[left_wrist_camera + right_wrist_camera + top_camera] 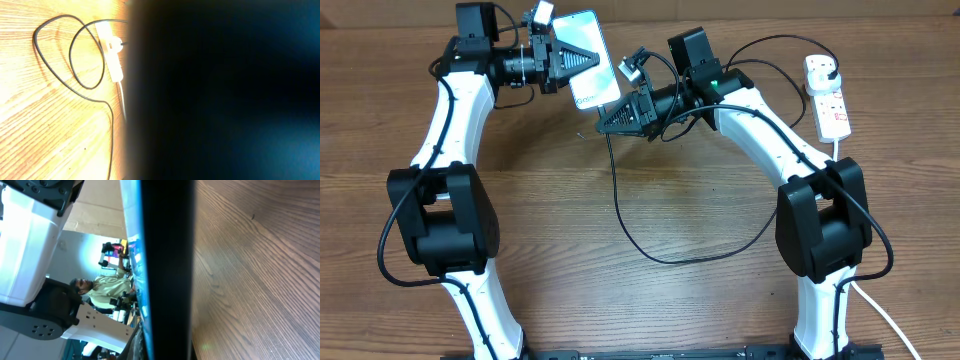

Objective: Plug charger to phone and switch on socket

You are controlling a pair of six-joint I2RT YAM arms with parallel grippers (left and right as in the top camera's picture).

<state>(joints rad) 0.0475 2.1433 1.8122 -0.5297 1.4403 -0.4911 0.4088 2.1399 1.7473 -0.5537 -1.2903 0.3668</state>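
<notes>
My left gripper (582, 57) is shut on the phone (600, 88) and holds it tilted above the far middle of the table, its light-blue screen facing up. The phone fills the left wrist view as a dark blur (220, 90). My right gripper (603, 122) sits at the phone's near edge, shut on the tip end of the charger cable (620, 215). The right wrist view shows the phone's black edge (167, 270) right in front; the connector tip is hidden. The cable loops over the table to a white plug (820, 66) in the white socket (832, 100) at the far right.
The socket and cable loops also show in the left wrist view (114, 57). A thick white cord (880, 312) runs from the socket down the right side toward the front edge. Both arm bases stand at the front of the wooden table (700, 310).
</notes>
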